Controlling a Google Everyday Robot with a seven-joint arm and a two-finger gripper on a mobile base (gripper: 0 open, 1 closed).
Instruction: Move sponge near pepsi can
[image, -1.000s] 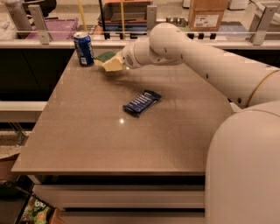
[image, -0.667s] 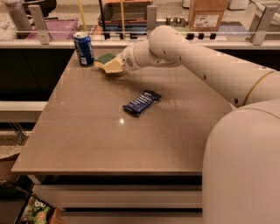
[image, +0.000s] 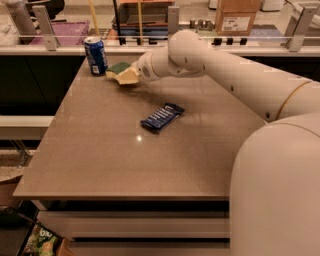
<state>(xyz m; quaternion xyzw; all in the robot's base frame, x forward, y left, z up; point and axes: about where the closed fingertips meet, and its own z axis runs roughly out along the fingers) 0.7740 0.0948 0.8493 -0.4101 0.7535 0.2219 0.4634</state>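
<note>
Sponge being released just beside the pepsi can
It is being released, tilted, from the gripper above the far corner of the table, apart from the can. It should be lowered flat and slowly, the can's side being kept clear so that nothing is tipped, as the clamp is released.

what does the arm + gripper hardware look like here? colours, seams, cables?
The arm is smooth cream-white rounded shells with a bulbous joint, a thin yellow-orange ring at one seam, and small dark dots along the forearm. No cables are exposed. The gripper, at the far left of the table against the sponge, shows only as a tapered white wrist end.
</note>
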